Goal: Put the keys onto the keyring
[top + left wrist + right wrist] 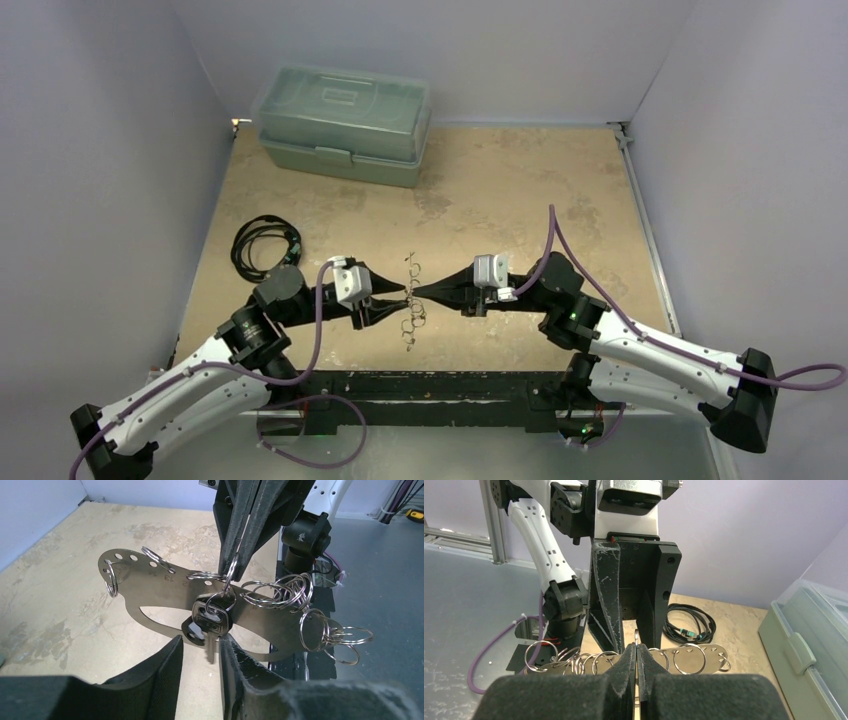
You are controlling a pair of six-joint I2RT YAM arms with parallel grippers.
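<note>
Flat, silvery, ring-laden keyring [150, 587] pinched by the closed right tool [234, 572]; dark-headed key [215, 622] dangles between the opposing left tool's [202, 655] parted fingers.

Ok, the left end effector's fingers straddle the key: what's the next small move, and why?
Probably close the left end effector on the key. Its fingers stand apart on either side of the key's blade, not gripping yet, while the right end effector is shut on the small ring above it. A firm hold looks needed before the key can be worked.
</note>
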